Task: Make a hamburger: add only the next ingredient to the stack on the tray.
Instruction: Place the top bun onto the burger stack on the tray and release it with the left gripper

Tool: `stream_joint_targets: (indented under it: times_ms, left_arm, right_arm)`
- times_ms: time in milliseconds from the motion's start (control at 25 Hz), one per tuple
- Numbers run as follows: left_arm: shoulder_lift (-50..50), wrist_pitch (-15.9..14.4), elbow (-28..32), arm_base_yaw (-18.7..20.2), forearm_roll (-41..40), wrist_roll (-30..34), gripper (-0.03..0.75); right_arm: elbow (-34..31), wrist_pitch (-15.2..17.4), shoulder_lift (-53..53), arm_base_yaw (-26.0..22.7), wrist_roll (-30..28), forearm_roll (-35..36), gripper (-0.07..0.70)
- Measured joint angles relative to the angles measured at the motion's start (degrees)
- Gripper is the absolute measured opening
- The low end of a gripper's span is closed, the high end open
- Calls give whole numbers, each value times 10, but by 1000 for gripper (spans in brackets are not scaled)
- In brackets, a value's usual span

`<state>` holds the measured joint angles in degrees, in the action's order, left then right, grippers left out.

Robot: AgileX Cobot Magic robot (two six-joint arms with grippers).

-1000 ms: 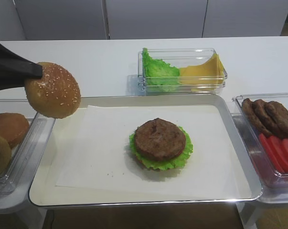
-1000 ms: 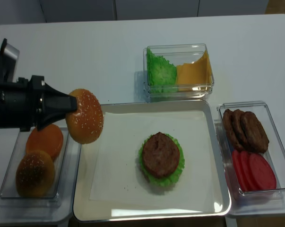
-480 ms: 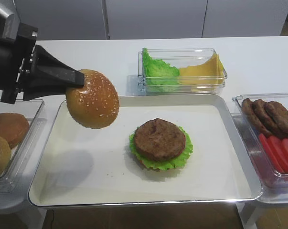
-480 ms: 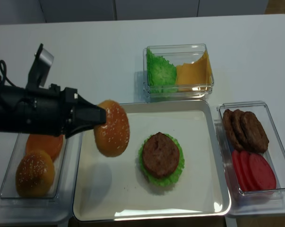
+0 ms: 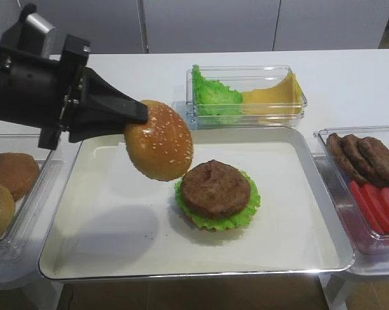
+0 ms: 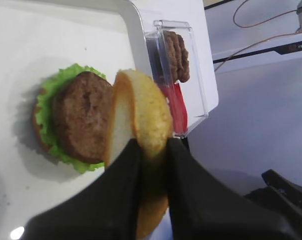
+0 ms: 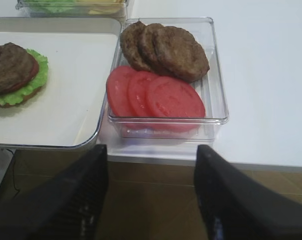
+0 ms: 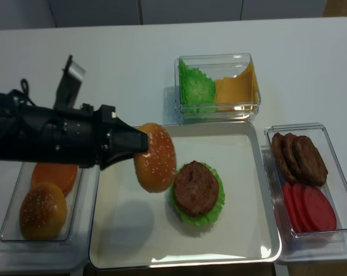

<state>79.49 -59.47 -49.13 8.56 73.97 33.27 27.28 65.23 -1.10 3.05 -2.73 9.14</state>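
Observation:
A sesame bun top [image 5: 159,147] [image 8: 155,157] [image 6: 143,115] hangs tilted on edge in the air, just left of the stack. My left gripper [image 5: 141,115] [image 8: 141,141] [image 6: 153,150] is shut on its rim. The stack [image 5: 216,192] [image 8: 196,191] [image 6: 75,120] is a brown patty with green lettuce frilling out all round, lying mid-tray. The metal tray [image 5: 91,258] [image 8: 115,247] holds only the stack. My right gripper [image 7: 149,155] stands open and empty off the table's front edge, near the patty-and-tomato box.
A clear box [image 5: 0,245] at the left holds other buns [image 8: 42,210]. A box [image 5: 246,97] behind the tray holds lettuce and cheese. Another box [image 7: 211,100] on the right holds loose patties [image 7: 166,50] and tomato slices [image 7: 156,95].
My left gripper has carried the bun top rightward from over the bun box to just beside the stack. The stack and right gripper have not moved.

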Motion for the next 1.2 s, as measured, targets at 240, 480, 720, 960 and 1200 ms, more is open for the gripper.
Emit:
stream_joint_targets:
  times_ms: [240, 480, 720, 960, 1200]
  left_arm:
    - [49, 21, 0, 56, 49, 21, 98]
    - [73, 30, 0, 67, 71, 43, 98]
    - [105, 18, 0, 67, 114, 73, 97]
    - [133, 0, 0, 67, 132, 96, 97]
    - [134, -19, 0, 67, 169, 122, 92]
  right_arm:
    - [0, 0, 0, 0, 0, 0, 431]
    - [0, 0, 0, 0, 0, 0, 431]
    - [0, 0, 0, 0, 0, 0, 431]
    - [0, 0, 0, 0, 0, 0, 431]
    - [0, 0, 0, 0, -1, 0, 432]
